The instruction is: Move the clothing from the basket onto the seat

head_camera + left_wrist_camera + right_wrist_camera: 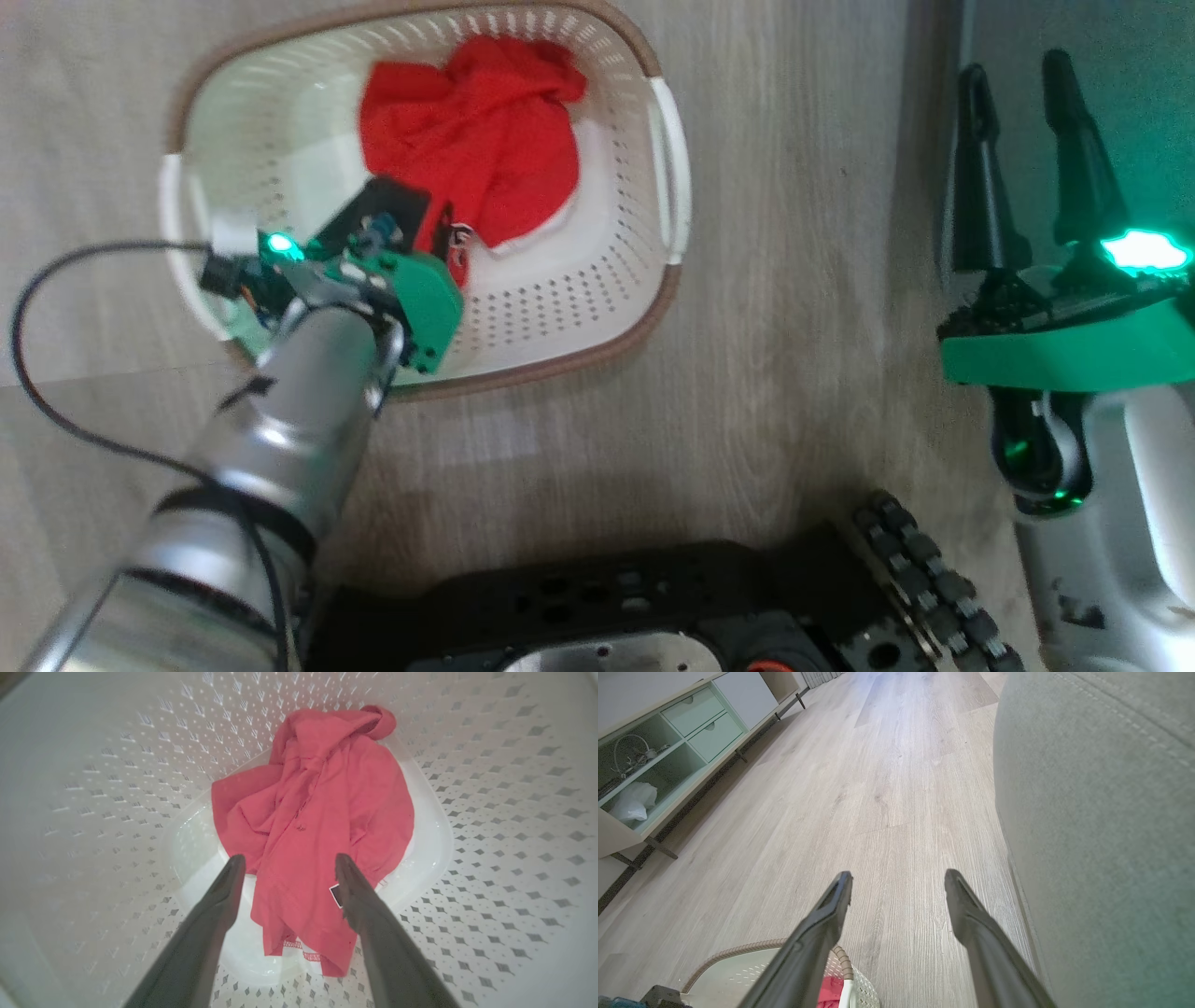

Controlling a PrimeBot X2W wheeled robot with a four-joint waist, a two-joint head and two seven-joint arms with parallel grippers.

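Pale wood-look floor (896, 788); basket (579, 299) on it, seat (1101, 812) nearby, cabinet (691, 723) opposite.

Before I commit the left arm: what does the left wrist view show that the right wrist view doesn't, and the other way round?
Left wrist, not right: the basket's perforated walls and base, the clothing's full crumpled spread with a small dark patch, and the open left gripper poised over it. Right wrist, not left: the wood floor, the seat, a cabinet and the open right gripper. Both: the basket and the red clothing.
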